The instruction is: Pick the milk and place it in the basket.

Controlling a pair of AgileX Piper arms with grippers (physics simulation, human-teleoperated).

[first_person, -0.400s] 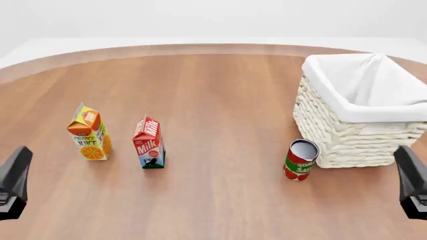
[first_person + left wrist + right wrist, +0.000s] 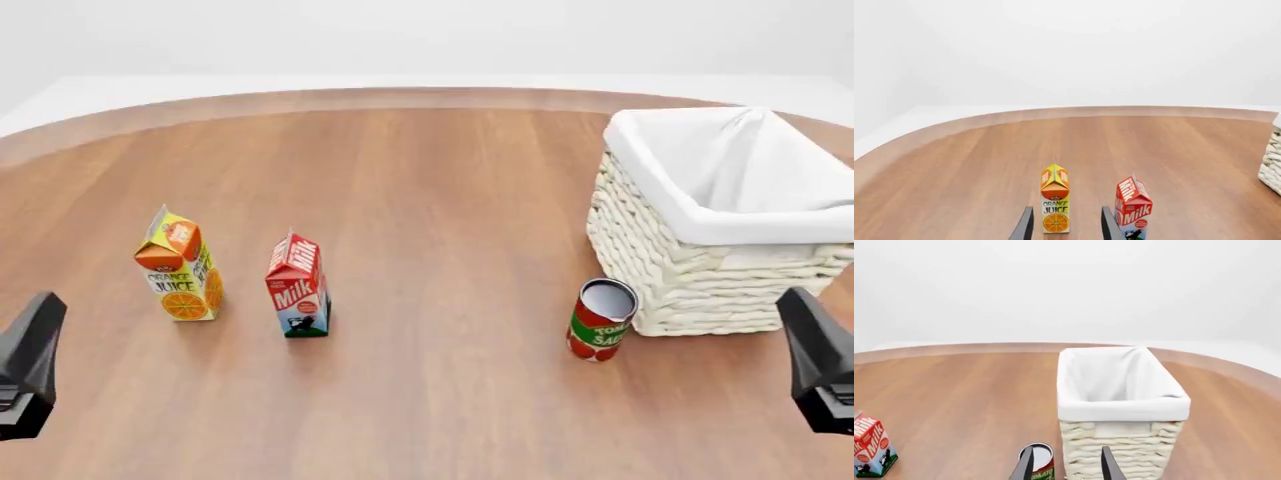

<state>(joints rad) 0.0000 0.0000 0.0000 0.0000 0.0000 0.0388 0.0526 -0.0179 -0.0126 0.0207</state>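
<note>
The milk, a small red-topped carton with a cow picture, stands upright on the wooden table, left of centre. It also shows in the left wrist view and the right wrist view. The basket, cream wicker with a white liner, stands at the right; the right wrist view shows its wall. My left gripper is open and empty at the near left, well short of the milk. My right gripper is open and empty at the near right, in front of the basket.
An orange-yellow juice carton stands just left of the milk; in the left wrist view the juice carton lies straight ahead between my fingers. A red tomato-sauce can stands against the basket's near left corner. The table's curved far edge runs along the back.
</note>
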